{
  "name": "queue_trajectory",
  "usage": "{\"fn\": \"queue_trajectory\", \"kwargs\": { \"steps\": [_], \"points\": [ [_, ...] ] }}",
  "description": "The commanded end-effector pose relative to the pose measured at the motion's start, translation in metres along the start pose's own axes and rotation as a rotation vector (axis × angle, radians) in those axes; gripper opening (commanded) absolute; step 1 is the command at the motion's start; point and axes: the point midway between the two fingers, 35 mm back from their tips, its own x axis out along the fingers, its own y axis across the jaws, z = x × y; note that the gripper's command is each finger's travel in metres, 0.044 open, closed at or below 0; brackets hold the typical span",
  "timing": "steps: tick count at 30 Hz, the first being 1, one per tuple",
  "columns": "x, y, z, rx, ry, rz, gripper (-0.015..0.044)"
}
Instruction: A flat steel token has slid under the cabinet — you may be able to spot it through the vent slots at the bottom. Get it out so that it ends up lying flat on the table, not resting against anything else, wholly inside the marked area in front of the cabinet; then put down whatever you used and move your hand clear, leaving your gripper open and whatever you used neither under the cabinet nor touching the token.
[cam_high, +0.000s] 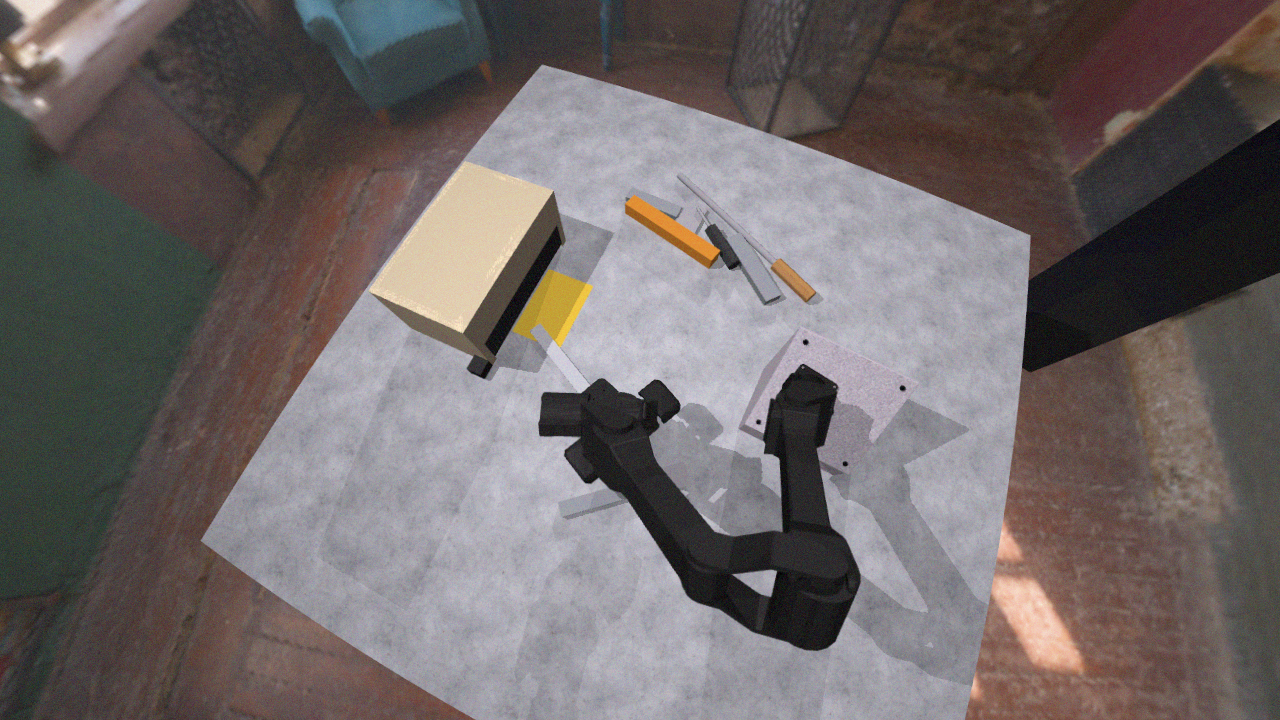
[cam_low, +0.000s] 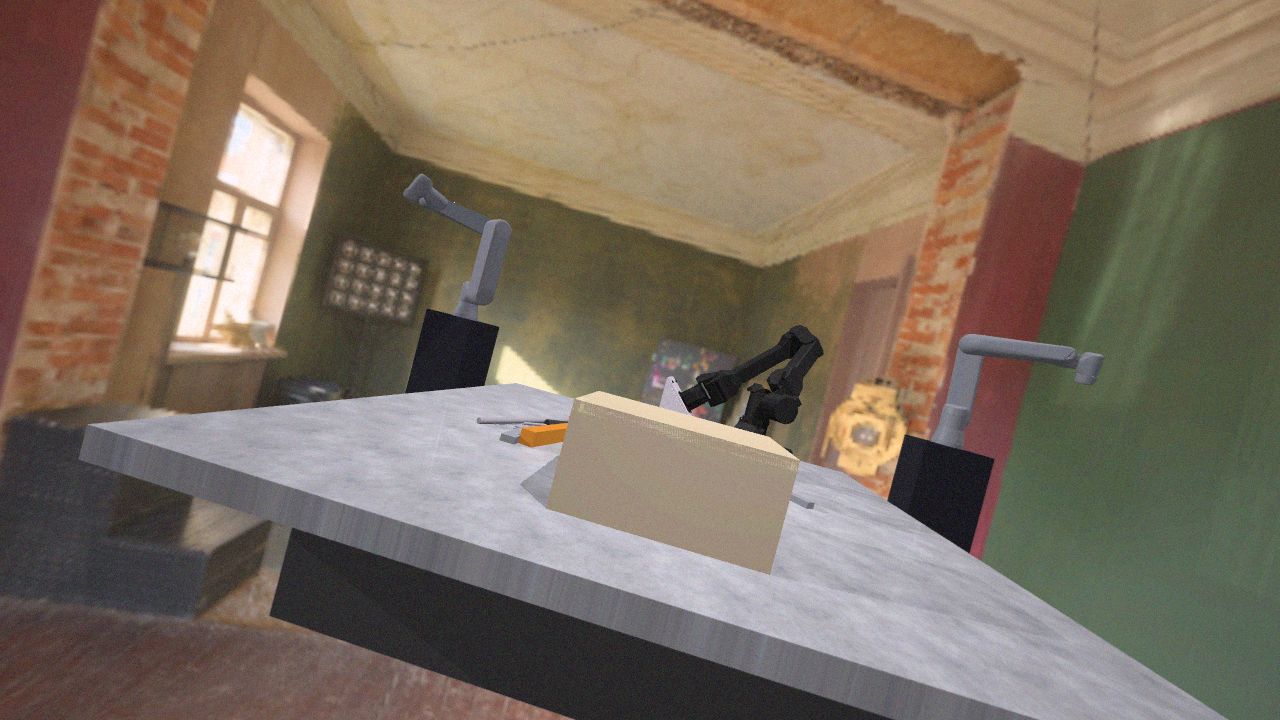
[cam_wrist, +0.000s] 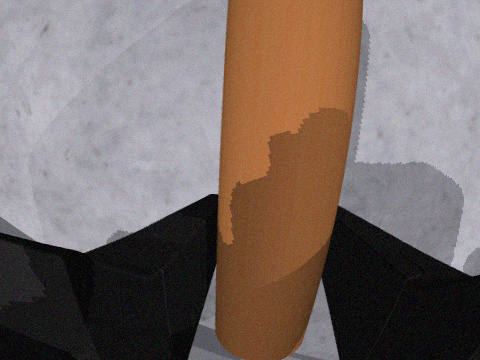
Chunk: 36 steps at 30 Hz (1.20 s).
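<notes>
My gripper (cam_high: 597, 394) (cam_wrist: 271, 212) is shut on the orange-brown handle (cam_wrist: 287, 107) of a long tool. The tool's pale grey shaft (cam_high: 562, 360) points from the fingers toward the tan cabinet (cam_high: 465, 255) (cam_low: 671, 483). Its far end (cam_high: 537, 334) is at the near corner of the yellow marked area (cam_high: 565, 300) in front of the cabinet. In the exterior view the pale tip (cam_low: 671, 394) is hidden behind the cabinet. The dark slot (cam_high: 528, 286) along the cabinet's bottom faces the yellow area. I see no steel token in any view.
Other tools lie at the back of the table: an orange bar (cam_high: 671, 231), a black cylinder (cam_high: 721, 244), a grey bar (cam_high: 756, 273) and a thin rod with an orange-brown handle (cam_high: 793, 279). A grey bar (cam_high: 590, 505) lies beside my arm. My base plate (cam_high: 863, 385) is at the right.
</notes>
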Motion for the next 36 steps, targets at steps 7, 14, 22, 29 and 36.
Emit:
{"fn": "queue_trajectory", "kwargs": {
  "steps": [7,14,22,29,36],
  "points": [
    [-0.0015,0.0035,-0.0001,-0.09,-0.001,0.008,0.0],
    [-0.0001,0.0004,-0.0001,-0.072,0.0,0.001,0.0131],
    [-0.0001,0.0004,-0.0001,-0.074,-0.001,0.006,0.0253],
    [0.0006,0.0013,0.001,-0.079,-0.001,0.008,0.027],
    [0.002,0.0007,-0.0005,-0.077,-0.001,0.008,0.027]
  ]
}}
